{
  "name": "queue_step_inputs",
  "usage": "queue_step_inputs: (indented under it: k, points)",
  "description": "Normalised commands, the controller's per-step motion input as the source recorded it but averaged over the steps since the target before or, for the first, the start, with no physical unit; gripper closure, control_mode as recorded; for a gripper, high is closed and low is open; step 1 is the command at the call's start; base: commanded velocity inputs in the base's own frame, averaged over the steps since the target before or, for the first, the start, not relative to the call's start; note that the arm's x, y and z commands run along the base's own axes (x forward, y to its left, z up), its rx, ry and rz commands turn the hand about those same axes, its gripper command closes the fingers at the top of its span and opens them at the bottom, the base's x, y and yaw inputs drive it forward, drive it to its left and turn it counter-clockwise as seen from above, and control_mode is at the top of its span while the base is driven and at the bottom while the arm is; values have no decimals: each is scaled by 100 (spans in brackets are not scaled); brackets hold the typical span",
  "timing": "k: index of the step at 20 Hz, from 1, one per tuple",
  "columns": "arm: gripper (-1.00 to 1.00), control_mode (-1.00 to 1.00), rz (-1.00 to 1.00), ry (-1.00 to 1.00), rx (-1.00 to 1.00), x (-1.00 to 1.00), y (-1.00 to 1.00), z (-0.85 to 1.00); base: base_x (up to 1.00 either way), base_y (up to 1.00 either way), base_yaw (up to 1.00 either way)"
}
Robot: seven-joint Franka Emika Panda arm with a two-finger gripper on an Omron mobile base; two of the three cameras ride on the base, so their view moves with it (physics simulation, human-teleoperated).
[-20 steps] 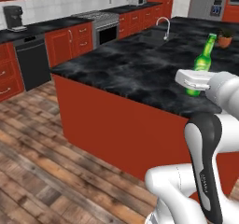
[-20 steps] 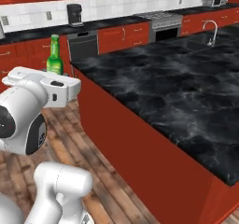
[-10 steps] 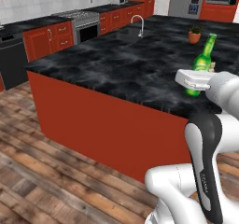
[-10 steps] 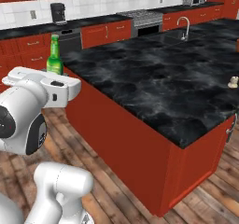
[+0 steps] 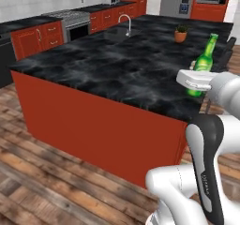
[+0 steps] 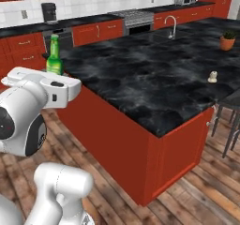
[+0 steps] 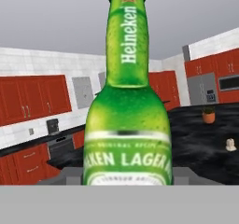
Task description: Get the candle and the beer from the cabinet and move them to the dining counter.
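My gripper [image 5: 197, 84] is shut on the beer [image 5: 205, 59], a slim green bottle held upright at the near edge of the dining counter [image 5: 117, 64]. From the right the beer [image 6: 54, 56] rises above the white hand, over the corner of the black marble dining counter [image 6: 140, 74]. In the hand view the beer [image 7: 127, 125] stands close in front of the camera. The candle [image 6: 213, 77], small and cream-white, rests on the marble near its right edge. I also see the candle [image 7: 229, 145] at the far right. Red wall cabinet doors [image 7: 28, 99] line the far wall.
A potted plant [image 6: 227, 41] and a sink faucet [image 6: 172, 25] stand on the island's far part. Dark stools [image 6: 229, 111] sit off its right end. A stove and red drawers [image 5: 47, 34] run along the back wall, with a coffee machine [image 6: 48, 12] on that counter.
The whole picture has shifted: the base has driven round the island, so its corner is farther left and the candle has come into view. The bottle stays held the same way.
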Motion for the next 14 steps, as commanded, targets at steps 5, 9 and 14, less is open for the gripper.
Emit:
queue_step_inputs:
  k: [5, 9, 14]
  points:
    - [100, 100, 0, 0, 0, 0, 0, 0, 29, -72, 0]
    - [100, 100, 0, 0, 0, 0, 0, 0, 57, -76, 2]
    - [100, 100, 0, 0, 0, 0, 0, 0, 68, -74, 3]
